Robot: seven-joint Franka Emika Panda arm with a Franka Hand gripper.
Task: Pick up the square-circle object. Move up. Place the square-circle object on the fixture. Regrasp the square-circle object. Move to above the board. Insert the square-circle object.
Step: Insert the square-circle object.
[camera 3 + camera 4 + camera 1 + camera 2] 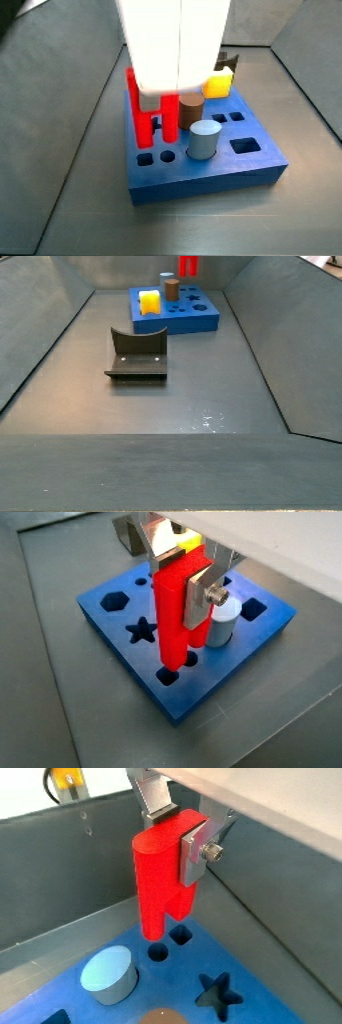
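My gripper (179, 580) is shut on the square-circle object (171, 617), a long bright red piece that hangs upright between the silver fingers (198, 853). Both wrist views show the gripper (175, 836) holding the red piece (164, 873) over the blue board (227, 672), with its notched lower end a little above the small holes near one board edge. In a side view the white arm hides the gripper, and the red piece (138, 100) shows beside it over the board (214, 172). The dark fixture (136, 356) stands bare on the floor, nearer than the board (194, 318).
A grey-white cylinder (223, 622), a brown cylinder (193, 108) and a yellow block (151, 301) stand in the board. Star (140, 632) and hexagon (116, 602) holes are open. Grey bin walls (54, 346) slope up around the floor.
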